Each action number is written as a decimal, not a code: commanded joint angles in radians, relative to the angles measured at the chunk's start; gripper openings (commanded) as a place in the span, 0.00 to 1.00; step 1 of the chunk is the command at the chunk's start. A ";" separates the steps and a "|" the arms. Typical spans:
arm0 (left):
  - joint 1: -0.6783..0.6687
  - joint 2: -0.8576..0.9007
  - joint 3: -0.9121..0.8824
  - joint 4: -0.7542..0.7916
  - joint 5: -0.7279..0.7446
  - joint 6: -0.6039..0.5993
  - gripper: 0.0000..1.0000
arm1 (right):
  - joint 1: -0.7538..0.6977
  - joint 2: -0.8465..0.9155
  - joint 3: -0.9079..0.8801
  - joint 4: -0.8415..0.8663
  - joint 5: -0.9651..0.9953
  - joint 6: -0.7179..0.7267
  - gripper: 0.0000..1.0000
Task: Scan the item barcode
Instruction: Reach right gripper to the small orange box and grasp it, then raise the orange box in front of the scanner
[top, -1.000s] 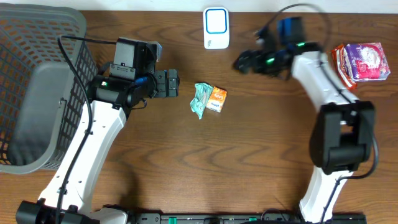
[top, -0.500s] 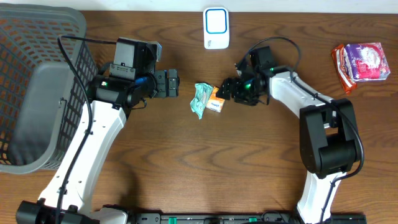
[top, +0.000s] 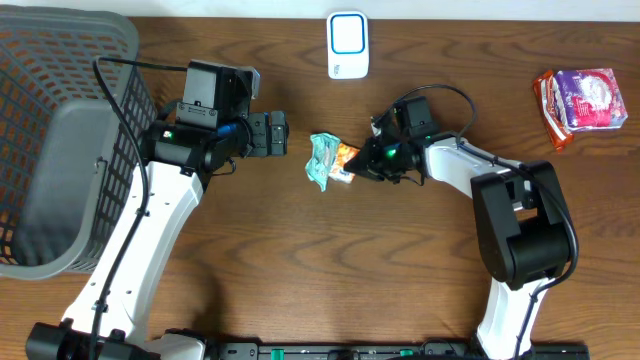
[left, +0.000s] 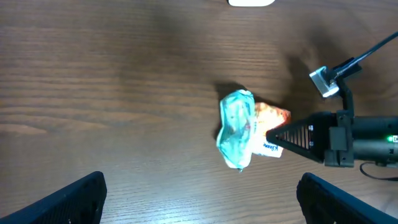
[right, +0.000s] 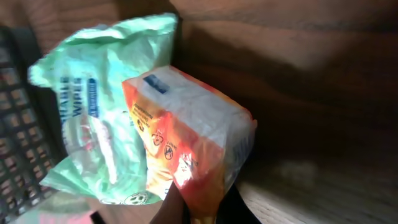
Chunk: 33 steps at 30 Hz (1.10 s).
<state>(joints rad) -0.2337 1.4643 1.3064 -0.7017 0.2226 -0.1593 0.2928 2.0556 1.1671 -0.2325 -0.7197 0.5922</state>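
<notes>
Orange packet lies mid-table, touching the green pouch. The right gripper is clamped on its right edge, seemingly on only a thin fold. We lift straight up so the pouch stays behind, then turn the barcode face, which we cannot spot, toward the white scanner at the far edge. Bare wood lies between. The left gripper hangs released just left of the pouch; the basket is well apart.

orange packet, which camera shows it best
The right wrist view: the orange packet is large in mid-frame, its print visible. Overhead shows it small, between the green packet and the right gripper. The left wrist view shows it partly hidden behind the green packet.
</notes>
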 joint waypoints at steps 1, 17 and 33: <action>0.003 0.000 0.005 -0.002 -0.006 0.006 0.98 | -0.060 0.017 0.001 0.080 -0.302 -0.068 0.01; 0.003 0.000 0.005 -0.002 -0.006 0.006 0.98 | -0.200 0.012 -0.002 0.317 -0.752 -0.114 0.01; 0.003 0.000 0.005 -0.002 -0.006 0.006 0.98 | 0.034 0.036 0.645 -0.027 1.048 -0.434 0.01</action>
<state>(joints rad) -0.2337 1.4643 1.3064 -0.7013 0.2226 -0.1593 0.2600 2.0712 1.6939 -0.2939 -0.0620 0.3763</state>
